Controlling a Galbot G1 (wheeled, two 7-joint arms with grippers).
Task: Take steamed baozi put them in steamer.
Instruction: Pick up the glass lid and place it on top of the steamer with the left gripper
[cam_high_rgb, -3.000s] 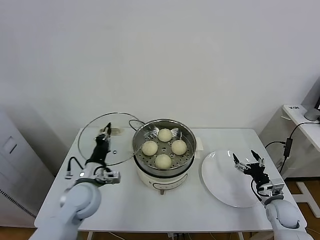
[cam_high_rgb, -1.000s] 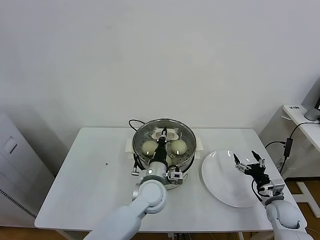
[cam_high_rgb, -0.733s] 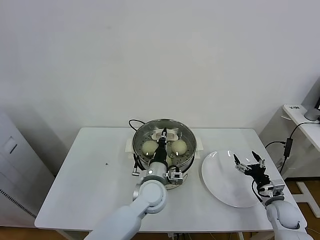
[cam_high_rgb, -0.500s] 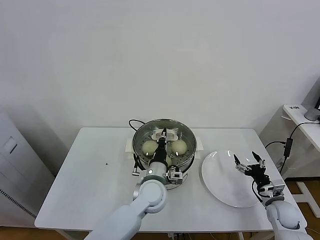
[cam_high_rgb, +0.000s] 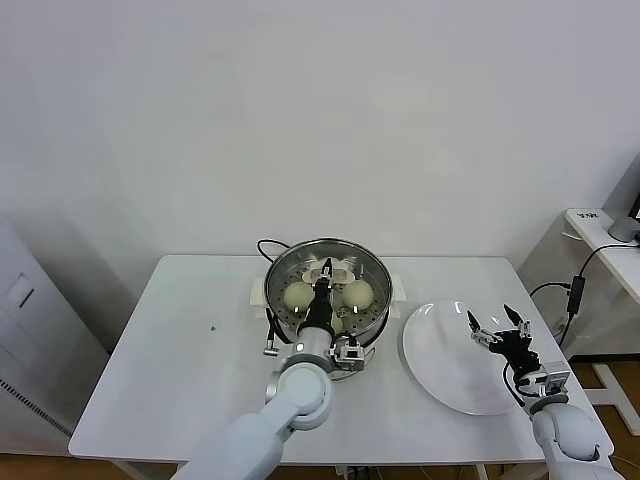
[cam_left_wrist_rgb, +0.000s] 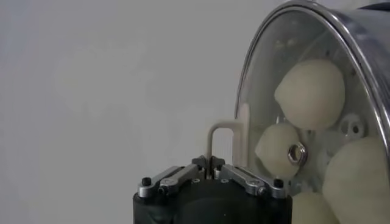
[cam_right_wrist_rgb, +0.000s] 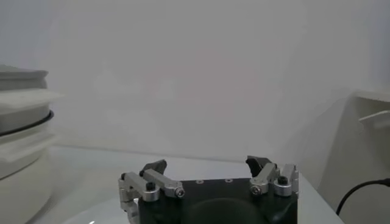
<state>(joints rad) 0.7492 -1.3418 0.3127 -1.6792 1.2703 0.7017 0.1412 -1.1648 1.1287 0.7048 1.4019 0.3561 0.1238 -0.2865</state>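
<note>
The steamer (cam_high_rgb: 376, 272), a shiny steel pot on a cream base, stands mid-table. Two steamed baozi (cam_high_rgb: 298, 294) (cam_high_rgb: 358, 292) show in the head view on either side of my left arm, which hides part of the tray. Through the glass lid (cam_left_wrist_rgb: 268, 79) the left wrist view shows four baozi (cam_left_wrist_rgb: 311, 91) (cam_left_wrist_rgb: 277, 149) (cam_left_wrist_rgb: 359, 176). My left gripper (cam_high_rgb: 325, 268) (cam_left_wrist_rgb: 212, 168) is shut on the lid's thin cream handle (cam_left_wrist_rgb: 214, 137), above the pot's middle. My right gripper (cam_high_rgb: 495, 322) (cam_right_wrist_rgb: 210, 164) hangs open and empty over the white plate (cam_high_rgb: 440, 365).
A black cord (cam_high_rgb: 270, 245) loops behind the steamer. The plate lies to the right of the pot, near the table's right edge (cam_high_rgb: 540, 330). A white cabinet (cam_high_rgb: 600, 250) stands beyond that edge.
Three seconds ago the lid was held to the left of the steamer; now it is over the pot. Over the last second the left arm has barely shifted. The right arm is still.
</note>
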